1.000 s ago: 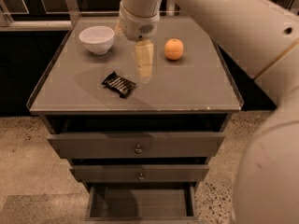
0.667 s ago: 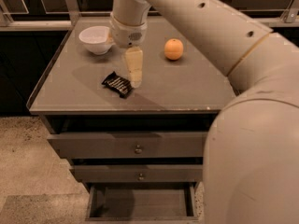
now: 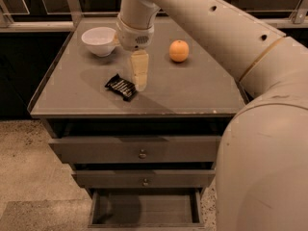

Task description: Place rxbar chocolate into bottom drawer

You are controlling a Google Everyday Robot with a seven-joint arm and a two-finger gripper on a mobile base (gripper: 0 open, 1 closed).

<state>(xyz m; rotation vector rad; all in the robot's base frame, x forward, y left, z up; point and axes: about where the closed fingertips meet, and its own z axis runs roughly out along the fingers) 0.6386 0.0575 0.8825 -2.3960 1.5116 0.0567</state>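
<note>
The bottom drawer [image 3: 144,208] is seen nearest, well below the gripper [image 3: 140,84] and pulled out towards the camera. Its flat floor is bare and open from above; its front edge is cut off by the bottom of the picture. Above it, two wider drawers [image 3: 139,148] with round knobs are closed, set back under the front lip of the cabinet top [image 3: 192,93]. A speckled floor [image 3: 29,148] is seen down to the left of the gripper.

The grey top is edged by a thin raised rim. The rxbar [image 3: 121,87] lies flat on the top just to the left of the gripper tip, slanted, with its near end towards the front edge. Whether the tip touches it cannot be told. The gripper is pointed down at a slight tilt over the middle of the top. It is open, but how high it hangs above the surface cannot be made out. Bare surface is left to its right and in front of it.

Farther back, an orange [image 3: 179,51] sits to the gripper's right and a white bowl [image 3: 99,40] to its left, both well apart from the rxbar. Part of the bowl's right side is hidden by the wrist. The arm [image 3: 216,28] covers the right rear of the top and fills the right of the picture. A rail [image 3: 29,25] runs behind, in the dark.
</note>
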